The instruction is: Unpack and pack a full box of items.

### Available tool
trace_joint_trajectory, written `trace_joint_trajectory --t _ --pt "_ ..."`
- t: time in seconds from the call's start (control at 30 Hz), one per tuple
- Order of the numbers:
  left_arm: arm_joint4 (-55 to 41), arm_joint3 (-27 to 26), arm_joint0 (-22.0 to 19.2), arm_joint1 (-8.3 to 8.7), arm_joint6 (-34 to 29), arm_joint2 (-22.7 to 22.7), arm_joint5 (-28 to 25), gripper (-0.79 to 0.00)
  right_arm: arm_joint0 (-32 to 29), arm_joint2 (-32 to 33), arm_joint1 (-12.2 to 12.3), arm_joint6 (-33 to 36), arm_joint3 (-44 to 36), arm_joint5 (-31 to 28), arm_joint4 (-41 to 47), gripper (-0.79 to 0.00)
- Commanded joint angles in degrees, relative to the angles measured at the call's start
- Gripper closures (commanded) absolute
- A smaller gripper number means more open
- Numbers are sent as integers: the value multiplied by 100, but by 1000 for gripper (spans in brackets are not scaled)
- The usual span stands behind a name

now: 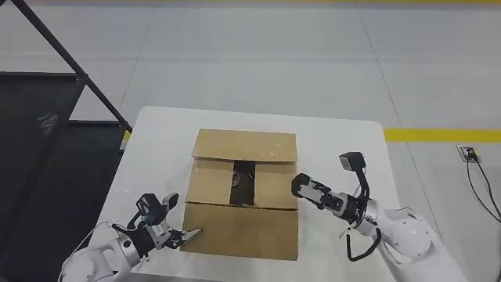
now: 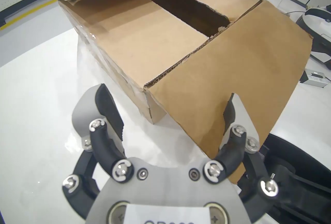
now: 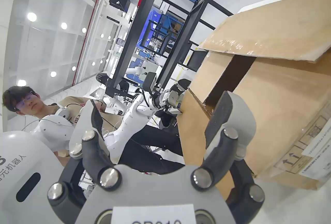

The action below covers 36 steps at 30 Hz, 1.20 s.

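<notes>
A brown cardboard box [image 1: 244, 196] stands in the middle of the white table [image 1: 156, 149]. Its two side flaps are folded in, leaving a dark gap [image 1: 244, 182] where something dark lies inside. The near flap [image 2: 227, 74] slopes outward toward me. My left gripper [image 2: 168, 108] is open at that flap's near-left corner [image 1: 188, 235], with the flap's edge between its fingers and one finger [image 2: 234, 116] over the flap. My right gripper [image 3: 157, 116] is open beside the box's right side [image 1: 301, 186], one finger [image 3: 225, 116] close against the cardboard.
The far flap [image 1: 245, 145] leans in over the box. Bare table surface lies on the left [image 2: 38, 85] and right of the box. A black frame [image 1: 55, 55] stands off the table's left side. A person sits behind the robot in the right wrist view.
</notes>
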Motion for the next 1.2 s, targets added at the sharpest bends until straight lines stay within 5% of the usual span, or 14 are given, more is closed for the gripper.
trace_joint_trajectory --t 0.0,0.23,0.53,1.0,1.17 --pt "-3 -1 1 0 0 -2 -4 -785 -2 1 1 8 -1 -31 -5 -785" --pt "-3 -1 1 0 0 -2 -4 -785 -26 21 -2 -172 -57 62 -130 -785" --pt "169 -118 20 10 29 121 212 -785 636 -568 -184 -559 707 1597 432 -785" --pt "187 -106 82 41 165 228 395 -785 1721 -1031 -512 -1091 1942 1286 1227 -785" --pt "188 -114 112 49 219 283 453 -785 2200 -1287 -658 -1731 2219 1286 856 -785"
